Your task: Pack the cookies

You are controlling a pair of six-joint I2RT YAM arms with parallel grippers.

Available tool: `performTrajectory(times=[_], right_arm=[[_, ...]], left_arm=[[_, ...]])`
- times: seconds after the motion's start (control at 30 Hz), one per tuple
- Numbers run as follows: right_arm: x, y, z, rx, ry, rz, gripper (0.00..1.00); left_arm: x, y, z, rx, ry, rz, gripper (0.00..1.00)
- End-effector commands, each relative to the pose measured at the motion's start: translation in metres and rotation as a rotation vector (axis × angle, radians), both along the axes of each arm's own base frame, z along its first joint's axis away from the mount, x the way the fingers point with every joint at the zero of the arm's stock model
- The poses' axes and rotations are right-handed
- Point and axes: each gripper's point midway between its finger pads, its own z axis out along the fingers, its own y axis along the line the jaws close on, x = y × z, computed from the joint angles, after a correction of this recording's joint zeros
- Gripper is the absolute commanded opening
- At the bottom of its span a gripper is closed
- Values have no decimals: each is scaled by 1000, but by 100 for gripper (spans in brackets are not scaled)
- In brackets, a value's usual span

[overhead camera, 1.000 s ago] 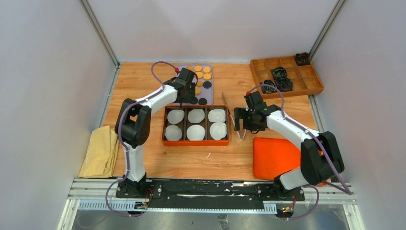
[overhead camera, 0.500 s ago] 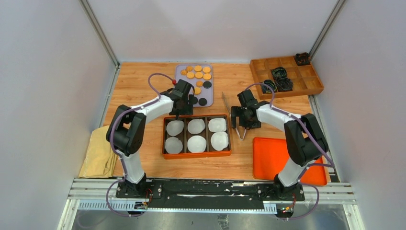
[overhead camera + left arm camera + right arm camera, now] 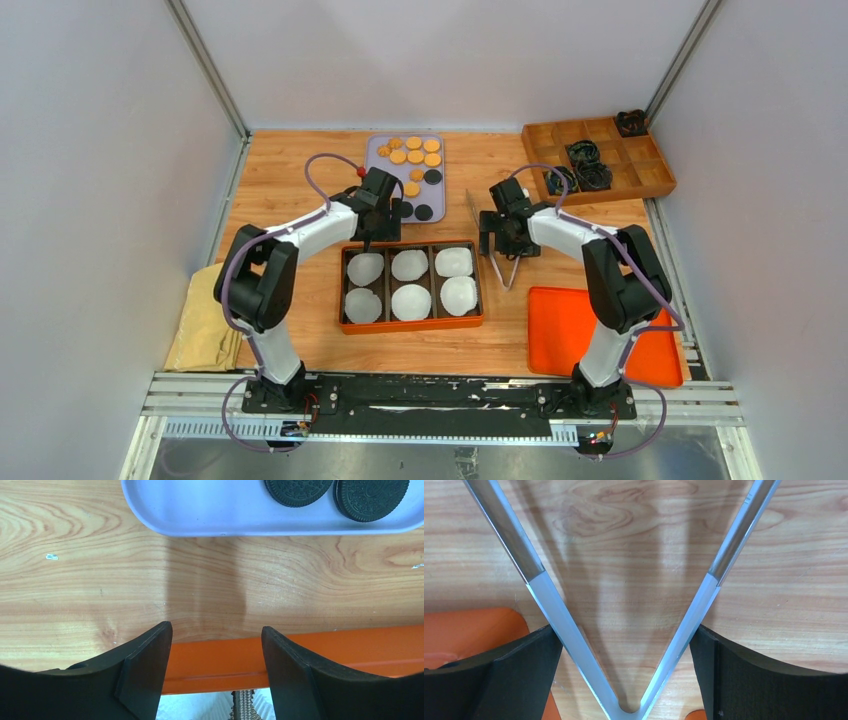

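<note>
Several golden-orange cookies (image 3: 412, 155) lie on a lavender tray (image 3: 441, 195) at the back, along with three dark cookies (image 3: 432, 176). An orange box (image 3: 410, 326) holds six cells, each with a white paper liner (image 3: 411, 299). My left gripper (image 3: 372, 232) (image 3: 216, 627) hangs open and empty over the box's far rim (image 3: 220, 660), the tray (image 3: 210, 510) just beyond it. My right gripper (image 3: 503, 245) (image 3: 625, 630) is open and straddles metal tongs (image 3: 498, 270) (image 3: 549, 605) lying on the table, a finger at each arm. No golden cookies show in the wrist views.
An orange lid (image 3: 590, 330) lies at the near right. A wooden compartment tray (image 3: 600, 155) with black items sits at the back right. A tan cloth (image 3: 208, 318) lies by the left wall. Two dark cookies (image 3: 372, 497) lie at the tray's near edge.
The orange box has shifted toward the near edge. My left gripper came back from the tray to the box's far rim. My right gripper moved back and down over the tongs.
</note>
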Motion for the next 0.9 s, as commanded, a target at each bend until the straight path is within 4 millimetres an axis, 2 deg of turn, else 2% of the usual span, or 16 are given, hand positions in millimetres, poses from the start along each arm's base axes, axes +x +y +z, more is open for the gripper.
performTrajectory(times=[0.0,0.2,0.23,0.37,0.43,0.53,0.6,0.73,0.87], right_arm=[[1,-2,-18,-44,38,-38,100],[1,-1,-31,-57,70,-38,100],[1,-2,-32,-61,74,-40,97],[-1,-4,-33,-71,78,-35,79],[-2,-6,-32,-77,75,-35,64],[-5,-9,-29,-83,66,-40,50],[-7,-11,-26,-85,62,-37,35],[-9,-14,-11,-92,38,-30,27],[-9,-16,21,-98,-13,-14,23]], left_arm=[[4,1,19,5,-47,-7,73],[4,0,19,2,-50,-11,72],[4,0,18,2,-47,-12,73],[3,0,16,-1,-42,-14,72],[4,0,16,-1,-43,-14,72],[4,0,18,-1,-48,-14,72],[4,0,20,1,-51,-14,71],[3,3,27,8,-60,-11,71],[2,3,46,-5,-96,-16,71]])
